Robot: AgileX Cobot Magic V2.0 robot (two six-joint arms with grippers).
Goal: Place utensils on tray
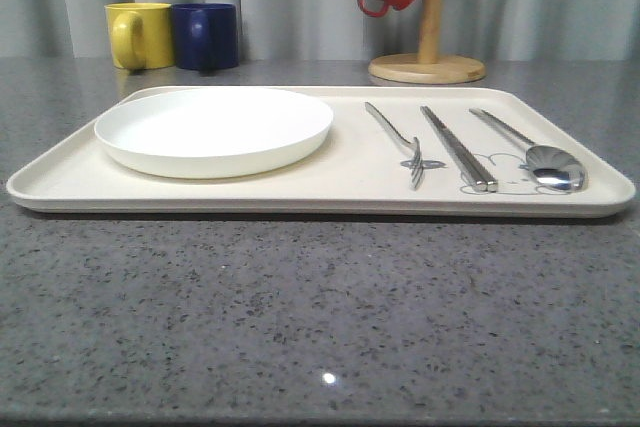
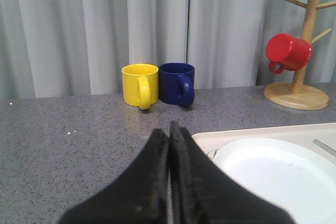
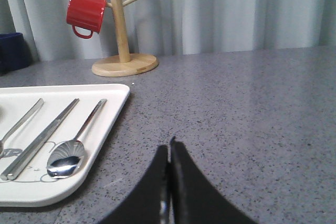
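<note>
Now the tray (image 1: 350, 182) holds a round white plate (image 1: 214, 129) on its left half and, on its right half, the fork (image 1: 398, 142), chopsticks (image 1: 457, 147) and spoon (image 1: 535, 153) lying side by side, apart. Both the left gripper (image 2: 169, 129) and right gripper (image 3: 169, 148) have fingers pressed together, holding nothing.

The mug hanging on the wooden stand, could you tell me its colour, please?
The hanging mug is red, clearest in the right wrist view.
</note>
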